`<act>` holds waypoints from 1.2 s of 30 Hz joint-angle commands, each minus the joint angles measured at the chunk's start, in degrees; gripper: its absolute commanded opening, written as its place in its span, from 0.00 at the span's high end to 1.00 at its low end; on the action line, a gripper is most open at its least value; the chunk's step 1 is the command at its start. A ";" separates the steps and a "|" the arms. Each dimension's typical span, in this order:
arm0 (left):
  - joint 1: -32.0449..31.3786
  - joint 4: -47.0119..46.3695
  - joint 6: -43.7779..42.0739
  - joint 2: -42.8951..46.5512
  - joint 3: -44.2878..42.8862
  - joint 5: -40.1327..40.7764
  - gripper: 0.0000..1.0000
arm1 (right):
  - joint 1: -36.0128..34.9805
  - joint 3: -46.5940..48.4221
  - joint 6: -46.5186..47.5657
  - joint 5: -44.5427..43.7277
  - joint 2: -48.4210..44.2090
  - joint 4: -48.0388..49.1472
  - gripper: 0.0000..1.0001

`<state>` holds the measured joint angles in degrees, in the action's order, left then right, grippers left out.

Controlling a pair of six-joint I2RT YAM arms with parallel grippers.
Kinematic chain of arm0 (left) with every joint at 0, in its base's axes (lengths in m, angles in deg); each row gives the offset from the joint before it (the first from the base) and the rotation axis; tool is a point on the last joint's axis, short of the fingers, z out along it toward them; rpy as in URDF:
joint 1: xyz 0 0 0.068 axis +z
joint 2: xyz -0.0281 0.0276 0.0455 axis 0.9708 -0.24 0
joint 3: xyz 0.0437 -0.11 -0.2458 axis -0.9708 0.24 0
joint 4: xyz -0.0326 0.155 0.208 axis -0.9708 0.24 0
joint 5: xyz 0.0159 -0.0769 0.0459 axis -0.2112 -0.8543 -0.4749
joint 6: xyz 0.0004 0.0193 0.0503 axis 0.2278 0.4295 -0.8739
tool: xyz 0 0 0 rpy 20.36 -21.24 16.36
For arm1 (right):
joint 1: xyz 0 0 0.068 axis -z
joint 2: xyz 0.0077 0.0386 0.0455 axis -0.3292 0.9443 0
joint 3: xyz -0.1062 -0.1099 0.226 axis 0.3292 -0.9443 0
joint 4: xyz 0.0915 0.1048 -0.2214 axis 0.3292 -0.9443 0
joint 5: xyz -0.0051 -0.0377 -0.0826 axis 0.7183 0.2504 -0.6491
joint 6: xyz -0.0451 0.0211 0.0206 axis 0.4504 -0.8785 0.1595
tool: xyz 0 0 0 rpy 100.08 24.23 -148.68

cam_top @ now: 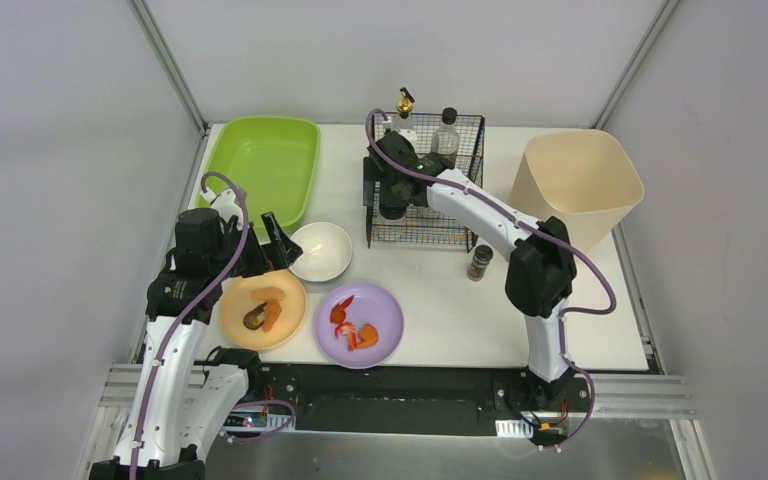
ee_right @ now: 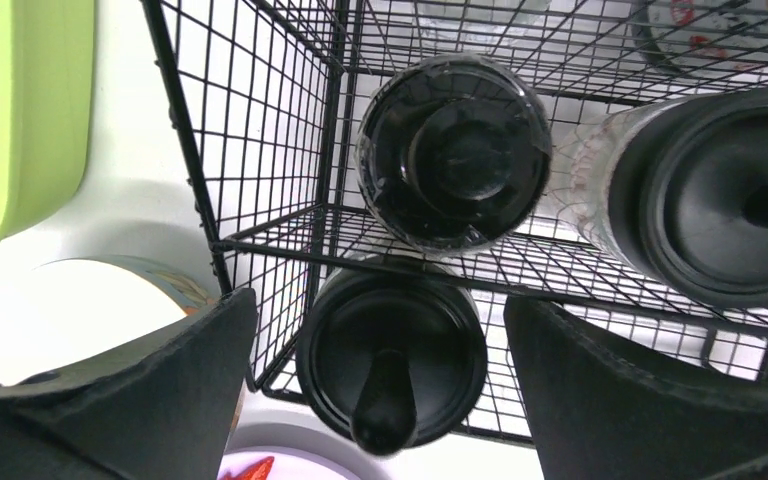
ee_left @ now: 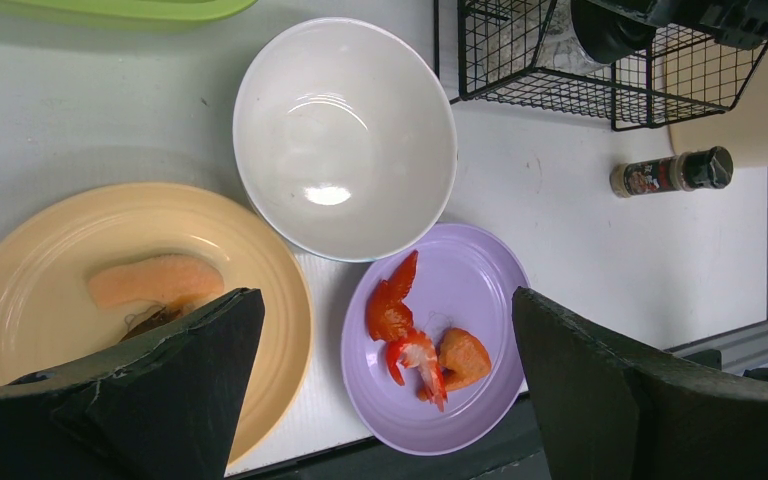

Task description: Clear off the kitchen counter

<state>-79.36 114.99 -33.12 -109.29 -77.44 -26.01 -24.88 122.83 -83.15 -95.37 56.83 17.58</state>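
The worktop (cam_top: 440, 290) fills the space ahead of both arms, running from the rail at its near edge to the back wall. A green tray (cam_top: 260, 165) sits at its far left corner, a wire basket (cam_top: 440, 232) at the middle of the far edge, and a beige bin (cam_top: 580, 170) at the far right corner. Towards the near left lie a white bowl (cam_top: 320, 250), an orange plate (cam_top: 290, 322) with food on it, and a purple plate (cam_top: 385, 320) with shrimp; the three crowd close together. A spice jar (cam_top: 479, 262) stands just outside the basket's near right corner.

The left pincer (ee_left: 385, 300) hangs over the plates and bowl with its fingers wide apart, gripping nothing. The right pincer (ee_right: 380, 300) is over the basket's left end, also spread, with a black-capped bottle (ee_right: 390, 370) between its fingers and a gap showing on each side. Two more capped bottles stand behind it in the basket.
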 commanded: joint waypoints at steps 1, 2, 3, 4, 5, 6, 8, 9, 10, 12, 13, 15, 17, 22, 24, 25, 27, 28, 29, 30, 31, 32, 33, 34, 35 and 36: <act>0.77 -1.26 -0.05 0.44 0.33 -0.35 0.00 | -0.55 -0.96 0.52 -2.10 -8.88 2.15 0.01; 0.76 -1.26 -0.05 0.51 0.33 -0.36 0.00 | -0.64 -2.25 0.81 -2.44 -11.18 2.49 0.01; 0.73 -1.26 -0.05 0.44 0.35 -0.37 0.00 | -0.76 -3.60 1.13 -2.97 -13.05 2.77 0.01; 0.76 -1.26 -0.05 0.41 0.35 -0.38 0.00 | -0.86 -5.10 1.33 -3.65 -14.91 2.92 0.01; 0.76 -1.26 -0.05 0.43 0.31 -0.38 0.00 | -0.88 -6.84 1.46 -4.24 -16.94 3.17 0.01; 0.77 -1.21 -0.05 0.49 0.35 -0.38 0.00 | -0.83 -8.55 1.72 -4.78 -18.78 3.47 0.00; 0.77 -1.26 -0.05 0.67 0.30 -0.38 0.00 | -0.86 -12.36 2.25 -5.95 -22.87 4.08 0.01; 0.72 -1.25 -0.05 0.78 0.23 -0.40 0.00 | -0.90 -14.10 2.48 -6.54 -24.71 4.40 0.01; 0.78 -1.26 -0.05 0.92 0.21 -0.46 0.00 | -0.89 -15.77 2.67 -7.16 -26.51 4.41 0.01; 0.76 -1.26 -0.03 1.03 0.25 -0.46 0.00 | -0.90 -18.66 2.68 -8.95 -29.77 3.90 0.01; 0.78 -1.26 -0.05 1.09 0.25 -0.46 0.01 | -0.79 -20.32 2.55 -9.98 -31.32 3.74 0.01; 0.77 -1.26 -0.15 1.24 0.24 -0.23 0.00 | -0.50 -24.32 2.11 -11.22 -34.57 3.64 0.01; 0.73 -1.25 -0.14 1.44 0.30 -0.18 0.00 | -0.08 -27.11 1.88 -11.85 -37.38 2.55 0.01; 0.78 -1.26 -0.05 1.44 0.26 -0.27 0.00 | 0.81 -34.54 0.38 -13.13 -44.77 -0.29 0.01; 0.76 -1.26 -0.03 1.42 0.26 -0.36 0.00 | 1.36 -37.91 -0.49 -13.53 -48.16 -0.46 0.00; 0.78 -1.21 0.02 1.41 0.25 -0.41 0.01 | 1.82 -39.48 -0.87 -13.79 -49.31 -0.24 0.00; 0.77 -1.19 0.03 1.34 0.19 -0.46 0.00 | 3.00 -42.06 -1.36 -14.45 -50.48 0.03 0.01; 0.72 -1.25 0.03 1.25 0.23 -0.46 0.00 | 3.84 -43.09 -1.80 -14.23 -50.77 0.02 0.00; 0.75 -1.26 0.03 1.23 0.21 -0.42 0.00 | 4.45 -44.06 -2.14 -13.56 -50.90 0.25 0.01; 0.70 -1.26 0.03 1.25 0.22 -0.46 0.00 | 5.06 -44.94 -2.40 -12.73 -51.02 0.78 0.01; 0.71 -1.26 0.03 1.24 0.19 -0.46 0.00 | 5.51 -45.82 -2.65 -12.04 -51.06 1.48 0.01; 0.73 -1.26 0.03 1.29 0.24 -0.42 0.00 | 6.08 -46.56 -2.85 -11.26 -50.92 2.14 0.01; 0.77 -1.26 0.03 1.32 0.27 -0.38 0.00 | 6.72 -47.12 -3.04 -10.43 -50.57 2.76 0.01; 0.78 -1.26 0.03 1.33 0.25 -0.30 0.00 | 7.27 -47.61 -3.14 -9.93 -50.06 3.45 0.01; 0.73 -1.25 0.03 1.39 0.30 -0.29 0.00 | 7.81 -48.04 -3.32 -9.64 -49.46 3.75 0.01; 0.70 -1.26 0.03 1.28 0.32 -0.18 0.00 | 8.30 -48.40 -3.49 -9.40 -48.88 4.20 0.02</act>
<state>-79.36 114.99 -33.12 -108.33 -77.44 -26.01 -18.23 75.64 -84.88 -106.36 6.61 18.85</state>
